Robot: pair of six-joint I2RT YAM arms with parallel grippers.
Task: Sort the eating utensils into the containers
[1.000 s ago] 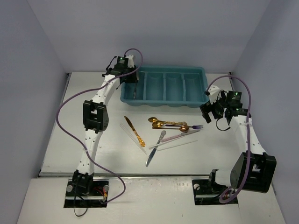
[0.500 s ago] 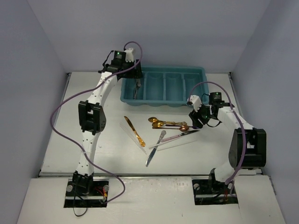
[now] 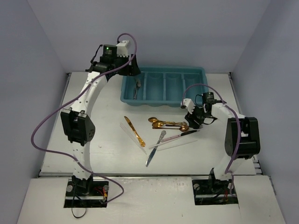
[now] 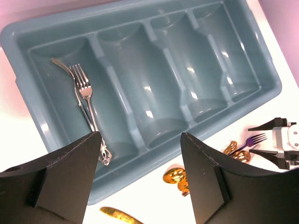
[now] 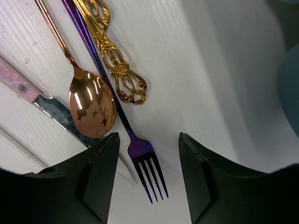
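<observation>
The teal tray (image 3: 204,74) stands at the back, with four long compartments. A silver fork (image 3: 136,88) and another silver utensil lie in the leftmost compartment and also show in the left wrist view (image 4: 83,89). My left gripper (image 3: 133,70) is open and empty above the tray's left end (image 4: 140,140). My right gripper (image 3: 192,119) is open and low over the table, its jaws on either side of the head of a purple fork (image 5: 140,151). A rose-gold spoon (image 5: 91,108), an ornate gold handle (image 5: 117,70) and a pink-handled knife (image 5: 25,88) lie beside the fork.
More utensils lie mid-table: a gold knife (image 3: 134,131), a silver knife (image 3: 154,149), gold spoons (image 3: 157,122) and pale clear sticks (image 3: 174,144). The other three tray compartments (image 4: 187,70) hold nothing. Grey walls close in the left, right and back.
My left gripper let the silver fork go into the leftmost compartment and pulled up. My right gripper swung left and down over the purple fork.
</observation>
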